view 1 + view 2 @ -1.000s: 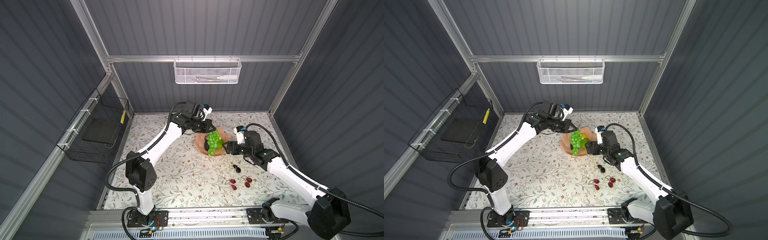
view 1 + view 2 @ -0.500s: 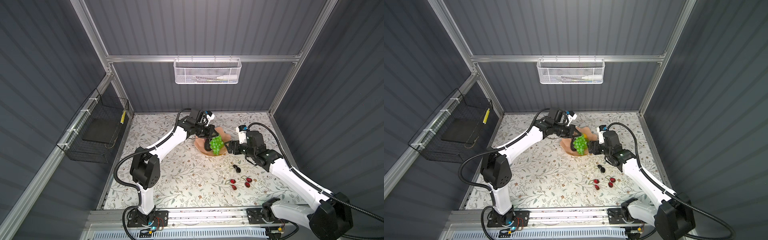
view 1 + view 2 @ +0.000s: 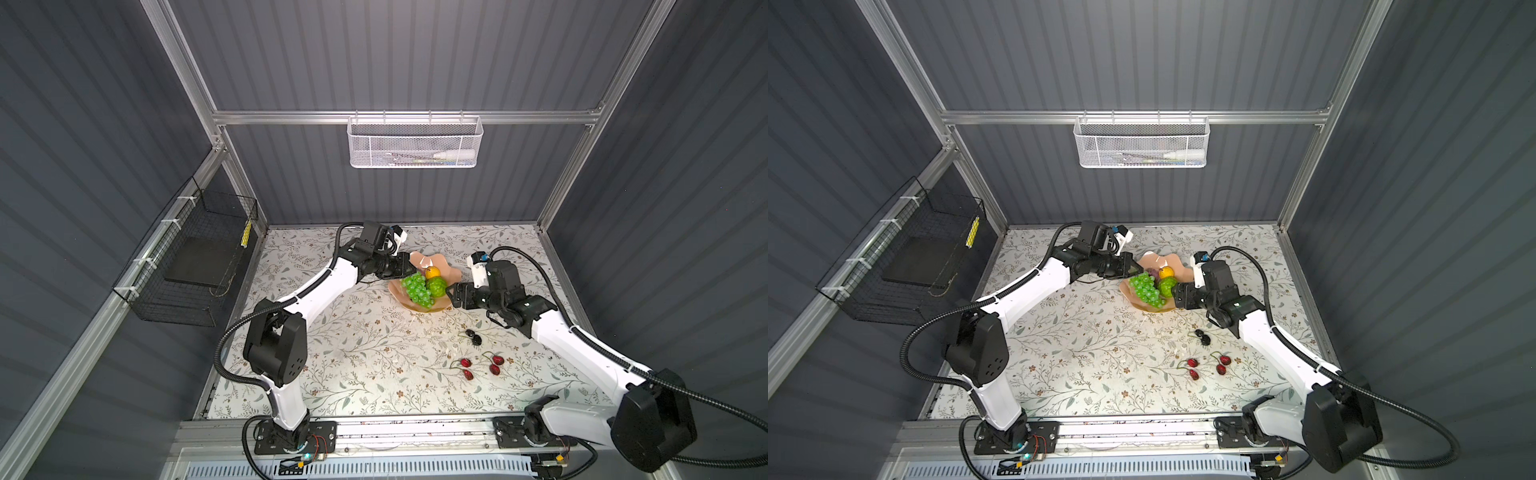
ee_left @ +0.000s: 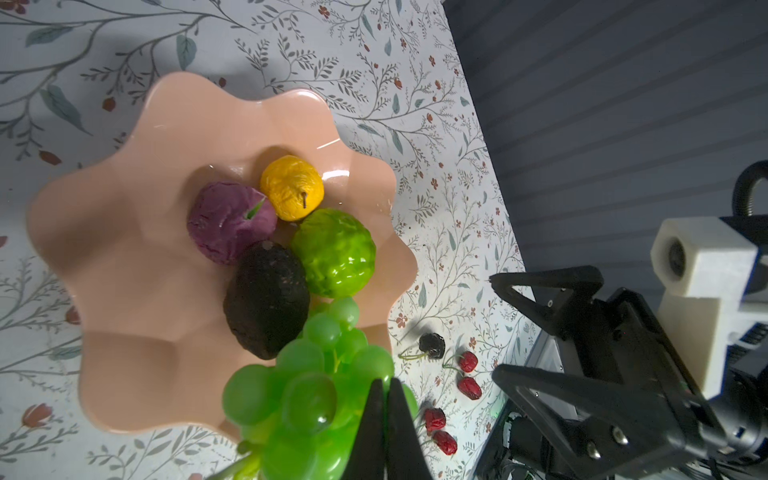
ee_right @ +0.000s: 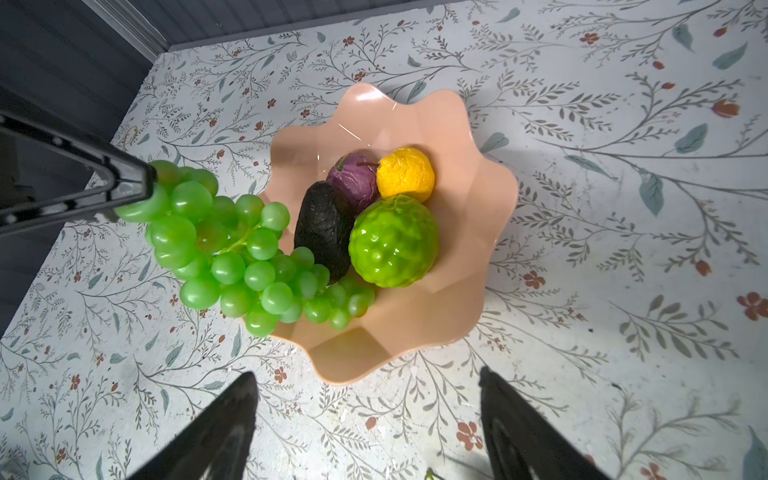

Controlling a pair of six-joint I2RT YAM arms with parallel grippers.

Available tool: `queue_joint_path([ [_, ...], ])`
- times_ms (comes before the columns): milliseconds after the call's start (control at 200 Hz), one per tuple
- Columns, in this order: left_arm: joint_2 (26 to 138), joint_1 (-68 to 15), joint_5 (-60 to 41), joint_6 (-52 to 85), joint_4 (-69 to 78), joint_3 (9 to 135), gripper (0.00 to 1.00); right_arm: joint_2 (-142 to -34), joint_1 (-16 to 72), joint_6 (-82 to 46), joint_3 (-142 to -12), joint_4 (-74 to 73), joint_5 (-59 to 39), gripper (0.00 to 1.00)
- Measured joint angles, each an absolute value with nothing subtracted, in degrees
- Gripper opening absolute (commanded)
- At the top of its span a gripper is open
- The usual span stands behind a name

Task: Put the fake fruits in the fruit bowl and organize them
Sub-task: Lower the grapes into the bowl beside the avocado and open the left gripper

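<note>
Inside the fruit bowl (image 5: 478, 232), four fruits (image 5: 392, 241); left gripper (image 4: 384, 384) clamps grapes (image 5: 232, 253), right gripper (image 5: 368, 374) spread.

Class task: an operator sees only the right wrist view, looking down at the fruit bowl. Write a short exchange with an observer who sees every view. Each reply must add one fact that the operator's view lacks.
Operator: Is any fruit outside the bowl where I can't see it?
Observer: Yes. In both top views four red cherries and a dark pair lie on the table, on the robot's side of the fruit bowl.
Operator: I see only the side of the left gripper. Is it gripping the grapes?
Observer: Yes. The left wrist view shows the left gripper with its fingers pressed together, shut on the grape bunch.
</note>
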State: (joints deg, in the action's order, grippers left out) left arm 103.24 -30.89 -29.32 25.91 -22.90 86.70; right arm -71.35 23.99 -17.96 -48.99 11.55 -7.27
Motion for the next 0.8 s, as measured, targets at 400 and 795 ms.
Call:
queue_joint_path([
  [400, 104.4, -27.8, -29.1, 25.5, -21.3, 84.6, 0.01, -81.0, 24.0, -17.8, -53.2, 9.4, -11.2, 0.81],
  [795, 114.9, -25.5, -29.2, 22.9, -21.0, 90.6, 0.09, -87.4, 24.6, -18.0, -55.2, 6.6, -15.1, 0.8],
])
